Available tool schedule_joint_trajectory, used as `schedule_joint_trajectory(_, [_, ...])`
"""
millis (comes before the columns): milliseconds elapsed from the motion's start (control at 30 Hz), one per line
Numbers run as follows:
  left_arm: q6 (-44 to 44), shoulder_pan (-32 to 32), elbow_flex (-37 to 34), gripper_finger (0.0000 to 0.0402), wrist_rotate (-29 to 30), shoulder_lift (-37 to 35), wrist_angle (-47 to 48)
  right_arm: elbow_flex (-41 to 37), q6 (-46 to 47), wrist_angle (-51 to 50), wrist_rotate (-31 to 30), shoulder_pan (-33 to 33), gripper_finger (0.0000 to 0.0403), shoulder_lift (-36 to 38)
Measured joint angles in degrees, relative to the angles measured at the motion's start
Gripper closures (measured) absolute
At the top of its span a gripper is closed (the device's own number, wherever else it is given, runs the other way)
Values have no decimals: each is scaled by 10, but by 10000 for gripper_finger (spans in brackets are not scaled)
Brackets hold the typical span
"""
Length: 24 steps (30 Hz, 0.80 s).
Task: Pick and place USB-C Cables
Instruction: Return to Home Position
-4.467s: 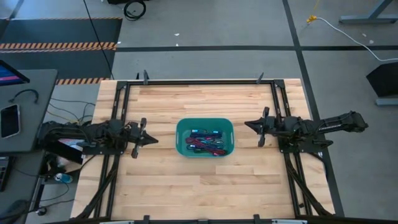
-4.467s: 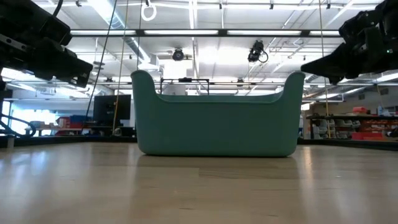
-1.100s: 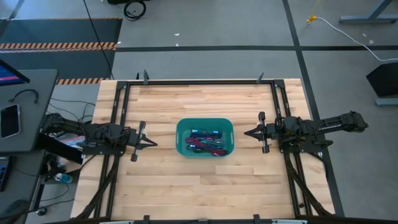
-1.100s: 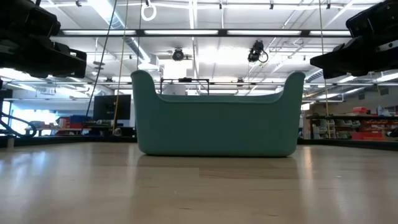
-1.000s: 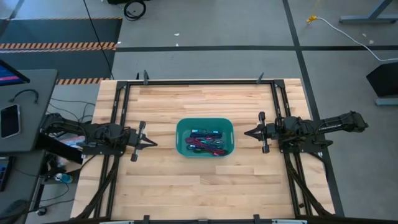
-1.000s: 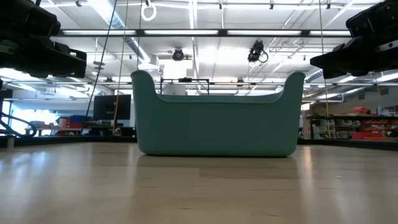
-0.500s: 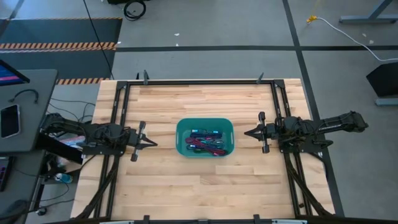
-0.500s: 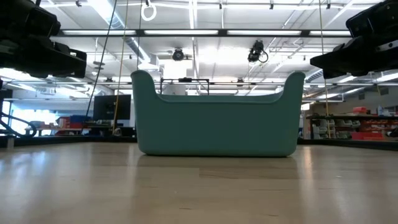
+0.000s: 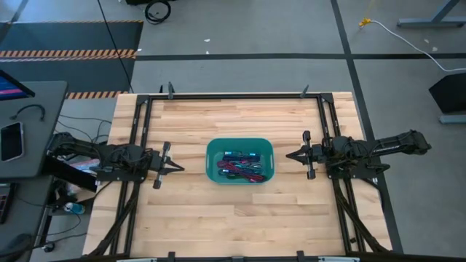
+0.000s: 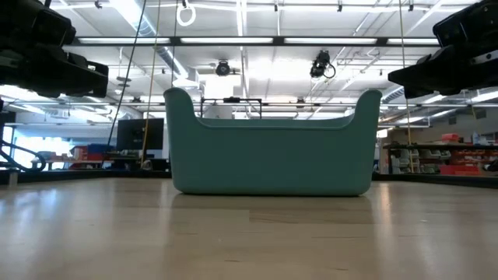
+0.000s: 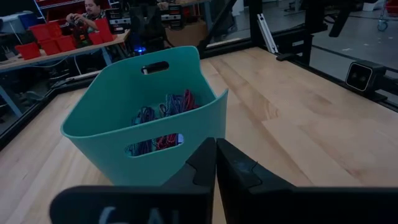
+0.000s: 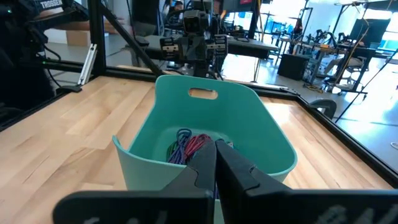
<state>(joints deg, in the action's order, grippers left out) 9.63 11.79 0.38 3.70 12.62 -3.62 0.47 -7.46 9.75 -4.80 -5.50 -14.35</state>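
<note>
Both arms parked either side of the bin, fingers closed and empty, cables inside.

The left fingers (image 11: pixel 208 165) and the right fingers (image 12: pixel 208 163) are each pressed together with nothing between them, as the two wrist views show. In the high view they sit at mid-height, left and right of centre, each pointing at the teal bin (image 9: pixel 210 150) but well apart from it. Compared with a few seconds ago, the low view shows both a little farther out from the bin; over the last second nothing has moved. The USB-C cables (image 9: pixel 240 168) lie heaped in the bin at the centre of the desk (image 9: pixel 218 218), with none visible outside it. The placing therefore looks finished, and the arms appear settled at rest.
</note>
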Motion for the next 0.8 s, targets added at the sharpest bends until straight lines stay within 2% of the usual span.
schedule_joint_trajectory(800, [0, 0, 0, 384, 0, 0, 0, 0, 0, 0, 0, 0, 391, 0])
